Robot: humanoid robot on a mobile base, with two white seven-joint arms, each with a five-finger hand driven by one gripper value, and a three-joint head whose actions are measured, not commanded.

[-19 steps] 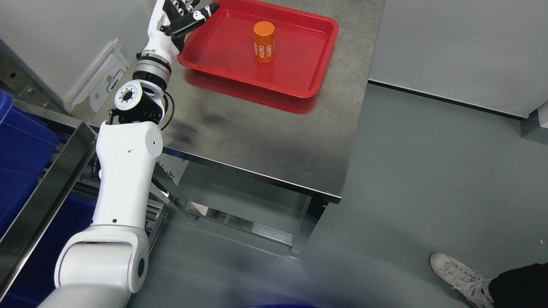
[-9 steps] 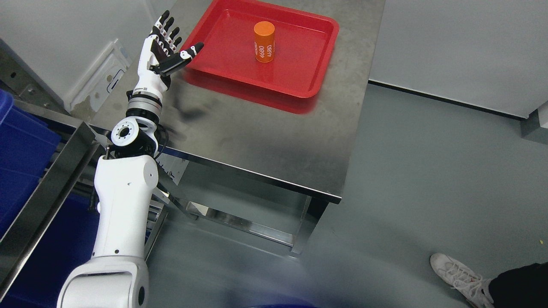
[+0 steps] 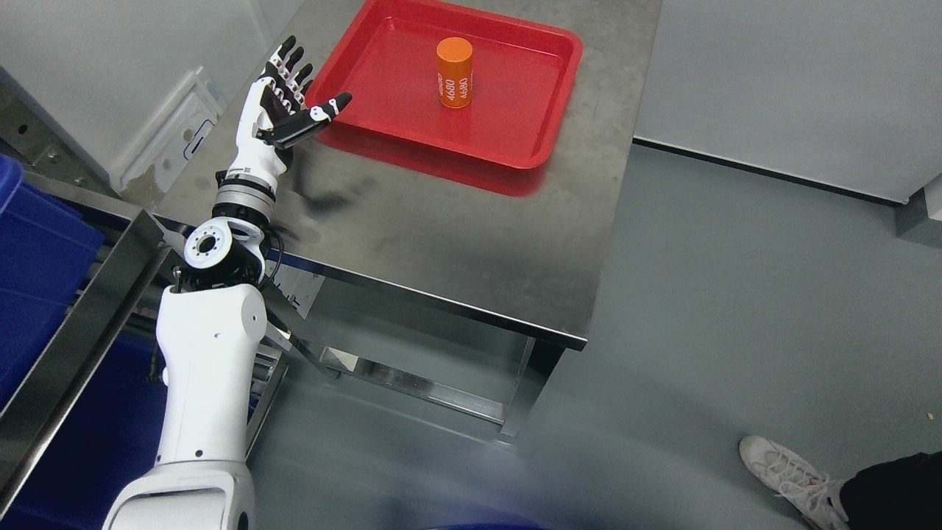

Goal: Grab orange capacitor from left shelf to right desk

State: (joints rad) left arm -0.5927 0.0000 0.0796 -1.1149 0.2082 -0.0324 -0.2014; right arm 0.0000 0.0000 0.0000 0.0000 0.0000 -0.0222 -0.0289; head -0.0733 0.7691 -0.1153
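An orange capacitor [image 3: 455, 72] marked 4680 stands upright inside a red tray [image 3: 530, 143] on the steel desk [image 3: 456, 235]. My left hand [image 3: 288, 103] hovers over the desk's left part, just off the tray's left rim, with fingers [image 3: 294, 62] spread and the thumb pointing toward the tray. It holds nothing and is well apart from the capacitor. The white left arm rises from the lower left. My right arm does not show.
A steel shelf frame [image 3: 81, 324] with blue bins [image 3: 37, 272] stands at the left edge. A person's white shoe [image 3: 791, 478] and dark trouser leg rest on the grey floor at the lower right. A white cabinet wall [image 3: 795, 88] fills the upper right.
My left hand has drawn back down and to the left, away from the tray's far left corner. The capacitor and tray stayed put.
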